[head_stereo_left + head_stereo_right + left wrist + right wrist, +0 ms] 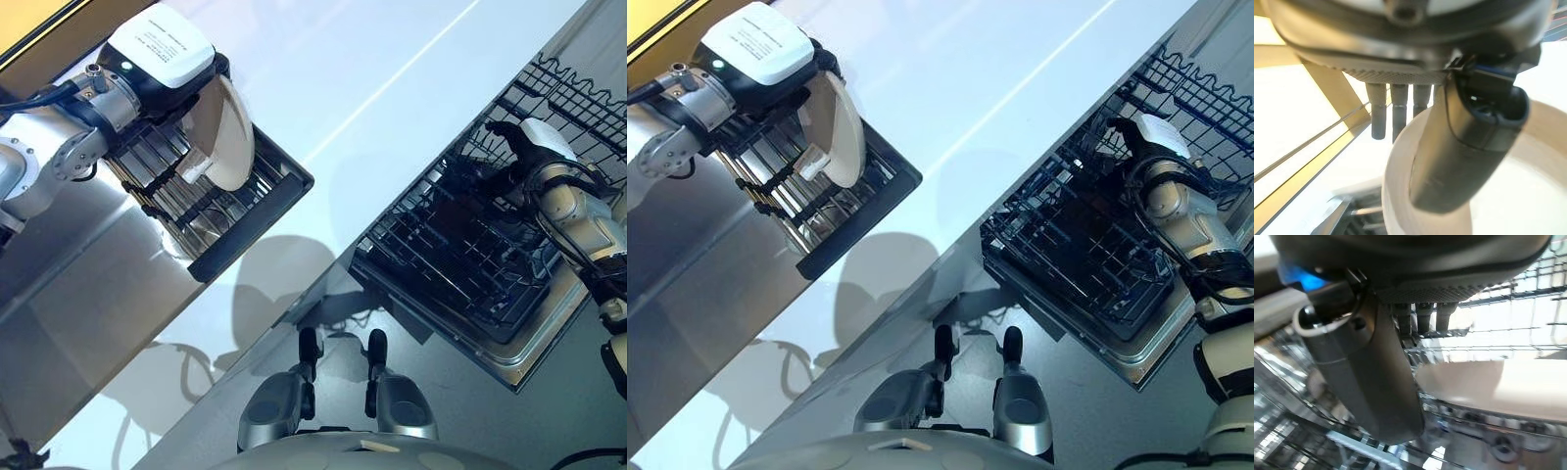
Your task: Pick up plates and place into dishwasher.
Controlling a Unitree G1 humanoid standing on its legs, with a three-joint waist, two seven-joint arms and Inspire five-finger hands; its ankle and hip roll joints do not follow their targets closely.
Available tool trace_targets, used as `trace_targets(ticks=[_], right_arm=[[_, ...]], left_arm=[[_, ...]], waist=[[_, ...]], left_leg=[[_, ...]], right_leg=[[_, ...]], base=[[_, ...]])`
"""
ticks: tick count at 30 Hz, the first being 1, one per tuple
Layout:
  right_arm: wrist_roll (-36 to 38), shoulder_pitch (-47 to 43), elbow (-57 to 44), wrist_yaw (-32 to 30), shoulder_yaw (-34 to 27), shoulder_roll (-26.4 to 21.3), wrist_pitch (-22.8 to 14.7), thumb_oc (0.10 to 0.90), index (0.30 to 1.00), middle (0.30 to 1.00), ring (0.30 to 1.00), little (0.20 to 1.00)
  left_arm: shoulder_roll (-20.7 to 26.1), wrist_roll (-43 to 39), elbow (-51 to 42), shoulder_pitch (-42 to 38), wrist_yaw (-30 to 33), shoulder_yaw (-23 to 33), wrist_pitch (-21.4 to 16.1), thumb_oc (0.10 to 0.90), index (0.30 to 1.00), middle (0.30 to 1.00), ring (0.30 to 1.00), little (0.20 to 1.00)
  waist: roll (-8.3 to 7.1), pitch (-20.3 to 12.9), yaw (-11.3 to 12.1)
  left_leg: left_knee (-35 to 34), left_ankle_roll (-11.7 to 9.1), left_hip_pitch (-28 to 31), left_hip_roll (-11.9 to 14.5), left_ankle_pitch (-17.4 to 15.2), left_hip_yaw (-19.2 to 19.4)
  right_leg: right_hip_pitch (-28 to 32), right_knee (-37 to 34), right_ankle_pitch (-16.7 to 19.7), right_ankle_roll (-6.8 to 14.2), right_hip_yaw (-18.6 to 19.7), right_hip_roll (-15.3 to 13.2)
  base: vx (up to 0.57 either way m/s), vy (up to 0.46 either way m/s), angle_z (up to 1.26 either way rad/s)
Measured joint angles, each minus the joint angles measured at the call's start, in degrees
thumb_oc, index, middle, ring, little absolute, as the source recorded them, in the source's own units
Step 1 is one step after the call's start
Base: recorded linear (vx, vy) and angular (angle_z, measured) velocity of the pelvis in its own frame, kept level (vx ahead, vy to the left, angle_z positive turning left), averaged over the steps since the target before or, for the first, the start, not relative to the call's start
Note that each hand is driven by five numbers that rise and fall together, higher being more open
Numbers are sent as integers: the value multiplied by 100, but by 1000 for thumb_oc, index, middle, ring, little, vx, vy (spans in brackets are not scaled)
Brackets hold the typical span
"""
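Note:
My left hand [196, 78] is at the upper left, closing on a cream plate [223, 132] standing upright in the black drying rack [250, 211]. In the left wrist view its thumb [1464, 147] lies across the plate's face [1400, 191] and its fingers [1399, 112] reach behind the rim. At the right, my right hand [519, 162] is down in the dishwasher's dark wire rack [441, 264]. Its thumb [1366, 377] is stretched out. Another pale plate [1488, 387] rests in the wires just past the fingers, a gap apart from them.
The drying rack holds steel bars and stands on a white counter [372, 88]. A steel drainboard [88, 284] lies to the left of it. The open dishwasher door [534, 348] juts out below the wire rack.

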Motion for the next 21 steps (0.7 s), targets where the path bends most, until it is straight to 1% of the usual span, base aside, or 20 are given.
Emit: trace_targets(ticks=[4,7,8,12,16,18,19,21], right_arm=[[84,393,-542,-268,-483,0,-167,800,900,900,900,900],[198,498,-732,-492,-707,0,-203,800,900,900,900,900],[327,643,-916,-632,-970,3,-227,800,900,900,900,900],[598,975,-1279,-1013,-1549,69,-305,800,900,900,900,900],[625,1411,-1694,-1267,-2120,130,-462,800,900,900,900,900],[626,1651,-1954,-1311,-2496,240,-579,800,900,900,900,900],[632,1755,-2057,-1340,-2634,257,-643,800,900,900,900,900],[731,1977,-2294,-1348,-2917,269,-789,800,900,900,900,900]], left_arm=[[107,164,-47,83,91,2,-57,100,300,300,300,200],[143,204,-51,405,147,173,-154,100,300,300,300,200],[143,223,-50,583,242,332,-156,100,300,300,300,200],[145,272,-113,1096,319,889,-243,100,300,300,300,200],[145,272,-275,1816,473,1527,-244,100,300,300,300,200],[144,263,-373,2282,577,2003,-247,100,300,300,300,200],[144,257,-395,2465,668,2157,-248,100,300,300,300,200],[143,251,-500,3012,845,2657,-254,100,300,300,300,200]], waist=[[-10,6,-2],[-11,6,-2],[-11,6,-10],[-11,6,-13],[-17,3,-31],[-22,0,-31],[-23,0,-27],[-28,-3,-23]], left_leg=[[-77,7,126,1,-4,41],[-141,11,219,-5,-5,55],[-154,14,223,-8,-4,54],[-187,15,289,-5,-3,61],[-206,34,410,-6,-33,63],[-206,32,419,-15,-37,65],[-206,32,419,-16,-37,66],[-207,32,420,-18,-37,73]], right_leg=[[62,-2,0,0,64,0],[102,-13,0,0,117,5],[102,-17,0,0,119,6],[139,-23,0,0,129,12],[287,-108,1,1,131,0],[295,-110,1,1,134,5],[296,-111,1,1,137,5],[296,-112,1,1,151,4]], base=[[0,37,-10],[-5,39,-11],[-8,43,-2],[-15,59,-4],[-32,69,-1],[-48,72,-1],[-56,74,-1],[-66,73,-1]])
